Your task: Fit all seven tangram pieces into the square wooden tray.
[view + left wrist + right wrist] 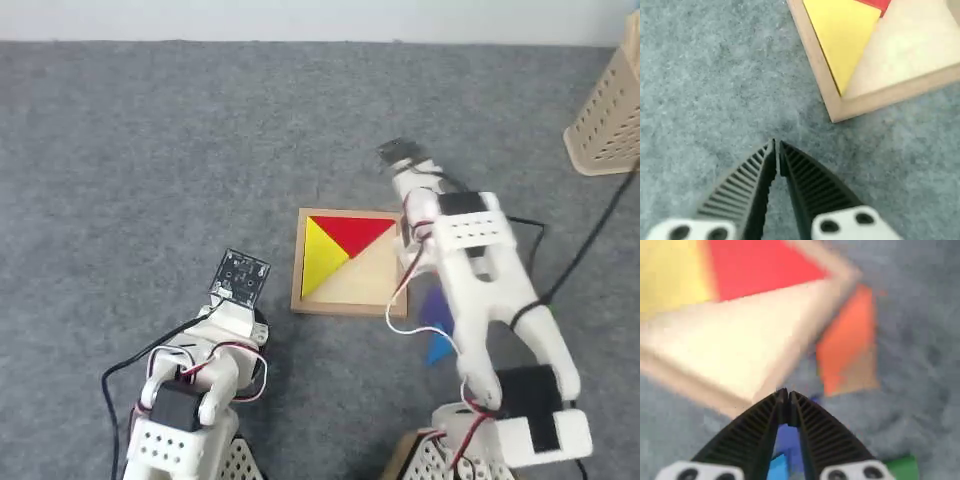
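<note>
The square wooden tray is seen on the grey carpet. A yellow triangle and a red triangle are laid in its far-left part, touching along one edge. The left gripper is held pressed together over the carpet, near the tray's near-left corner. The right gripper is likewise closed on nothing, at the tray's right edge. An orange piece is seen just beside the tray's rim. A purple piece and a blue piece are found to the right of the tray, and a green piece on the carpet outside it.
</note>
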`<state>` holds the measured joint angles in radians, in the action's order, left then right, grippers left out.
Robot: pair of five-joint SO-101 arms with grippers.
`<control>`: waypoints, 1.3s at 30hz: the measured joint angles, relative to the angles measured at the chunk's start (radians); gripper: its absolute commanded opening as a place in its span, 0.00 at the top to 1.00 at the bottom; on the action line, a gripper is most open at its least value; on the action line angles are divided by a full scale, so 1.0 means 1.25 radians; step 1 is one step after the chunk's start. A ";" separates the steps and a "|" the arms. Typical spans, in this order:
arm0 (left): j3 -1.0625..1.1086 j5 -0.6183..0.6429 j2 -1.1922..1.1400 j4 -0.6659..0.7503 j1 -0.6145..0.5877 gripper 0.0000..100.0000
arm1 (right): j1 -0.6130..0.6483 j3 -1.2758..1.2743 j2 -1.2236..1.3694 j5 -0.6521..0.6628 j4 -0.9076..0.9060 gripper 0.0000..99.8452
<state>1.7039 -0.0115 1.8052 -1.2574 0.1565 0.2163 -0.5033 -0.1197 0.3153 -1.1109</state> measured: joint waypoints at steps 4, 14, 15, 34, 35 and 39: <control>0.000 0.000 0.000 0.000 0.000 0.99 | 0.005 0.001 0.042 -0.029 0.042 0.81; 0.000 0.000 0.000 0.000 0.000 0.99 | -0.026 0.199 0.314 -0.134 0.053 0.80; 0.000 0.000 0.000 0.000 0.000 0.99 | -0.026 0.215 0.329 -0.135 0.053 0.80; 0.000 0.000 0.000 0.000 0.000 0.99 | -0.206 0.290 0.371 -0.140 -0.012 0.80; 0.000 0.000 0.000 0.000 0.000 0.99 | -0.204 0.290 0.371 -0.140 -0.018 0.80; 0.000 0.000 0.000 0.000 0.000 0.99 | -0.160 0.271 0.344 -0.140 -0.022 0.80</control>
<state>1.7039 -0.0115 1.8052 -1.2574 0.1565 0.0169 -0.1642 0.3099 0.1404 -1.1385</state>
